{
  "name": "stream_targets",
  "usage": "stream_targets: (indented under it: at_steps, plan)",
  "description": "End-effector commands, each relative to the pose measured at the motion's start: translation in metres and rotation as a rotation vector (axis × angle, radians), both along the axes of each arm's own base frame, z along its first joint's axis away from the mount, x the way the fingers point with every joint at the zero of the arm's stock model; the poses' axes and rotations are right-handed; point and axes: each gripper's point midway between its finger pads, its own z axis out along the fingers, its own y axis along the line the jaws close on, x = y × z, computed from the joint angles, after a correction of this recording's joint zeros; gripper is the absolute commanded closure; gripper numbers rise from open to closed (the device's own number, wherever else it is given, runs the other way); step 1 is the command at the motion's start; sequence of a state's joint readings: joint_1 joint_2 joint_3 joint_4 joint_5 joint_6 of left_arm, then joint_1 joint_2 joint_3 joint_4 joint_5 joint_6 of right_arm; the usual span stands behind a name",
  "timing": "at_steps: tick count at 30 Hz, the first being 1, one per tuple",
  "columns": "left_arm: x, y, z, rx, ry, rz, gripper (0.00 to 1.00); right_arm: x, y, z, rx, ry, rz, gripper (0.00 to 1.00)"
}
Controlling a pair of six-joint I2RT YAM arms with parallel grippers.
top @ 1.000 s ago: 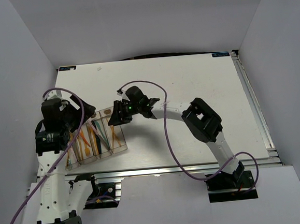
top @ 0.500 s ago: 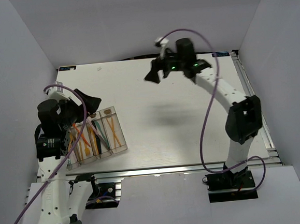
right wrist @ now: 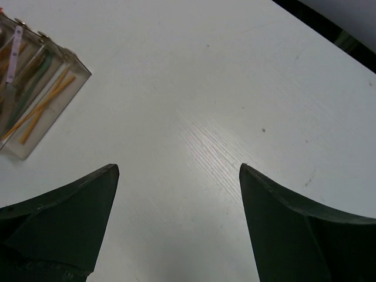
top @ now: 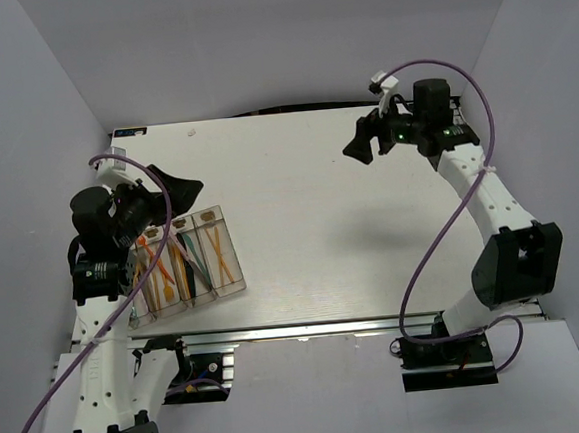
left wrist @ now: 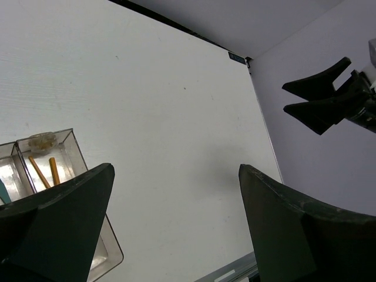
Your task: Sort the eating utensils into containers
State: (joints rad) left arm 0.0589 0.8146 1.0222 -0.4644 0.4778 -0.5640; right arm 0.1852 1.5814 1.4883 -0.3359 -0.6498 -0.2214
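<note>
A white table (top: 319, 204) with a faint wood-grain pattern sits between pale grey walls (top: 255, 39). The containers (top: 240, 271) are clear plastic. Inside them are thin orange sticks (top: 221, 257), teal cutlery (top: 195, 267) and orange cutlery (top: 156, 272). The left arm (top: 100, 362) and right arm (top: 489, 201) are white with black joints, and each trails a purple cable (top: 428, 62). The left gripper (left wrist: 176, 229) and right gripper (right wrist: 179, 223) are black (closer to dark greenish-grey in the wrist views). A small green light (top: 401, 138) glows on the right wrist.
</note>
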Motion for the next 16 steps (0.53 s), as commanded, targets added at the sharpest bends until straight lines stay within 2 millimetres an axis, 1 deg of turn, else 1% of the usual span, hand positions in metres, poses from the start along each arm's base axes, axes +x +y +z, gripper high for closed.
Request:
stream_targets:
  at_steps: [1,2,4,5,6,8,9,10,11,16]
  plan:
    - [-0.007,-0.003,0.010,0.004,-0.056,-0.025,0.02,-0.014,-0.017,0.019,-0.046,-0.106,-0.075,0.11]
    - [-0.008,-0.003,0.010,0.006,-0.060,-0.025,0.02,-0.014,-0.021,0.012,-0.052,-0.104,-0.101,0.11]
    - [-0.008,-0.003,0.008,0.007,-0.060,-0.022,0.02,-0.016,-0.031,0.018,-0.057,-0.134,-0.167,0.10]
    - [-0.009,-0.003,0.009,0.007,-0.063,-0.022,0.02,-0.017,-0.033,0.018,-0.061,-0.138,-0.181,0.11]
    - [-0.010,-0.003,0.008,0.007,-0.063,-0.021,0.02,-0.019,-0.036,0.012,-0.068,-0.129,-0.195,0.11]
    - [-0.012,-0.003,0.007,0.002,-0.065,-0.018,0.02,-0.021,-0.041,0.010,-0.082,-0.138,-0.222,0.11]
    - [-0.013,-0.003,0.006,0.004,-0.065,-0.017,0.02,-0.022,-0.044,0.003,-0.094,-0.130,-0.233,0.11]
    - [-0.014,-0.003,0.005,0.003,-0.063,-0.015,0.02,-0.023,-0.048,0.002,-0.105,-0.136,-0.254,0.11]
    - [-0.015,-0.003,0.006,0.003,-0.068,-0.015,0.02,-0.023,-0.050,-0.004,-0.114,-0.131,-0.260,0.10]
    - [-0.017,-0.002,0.007,0.011,-0.075,-0.017,0.02,-0.025,-0.054,-0.006,-0.121,-0.149,-0.271,0.10]
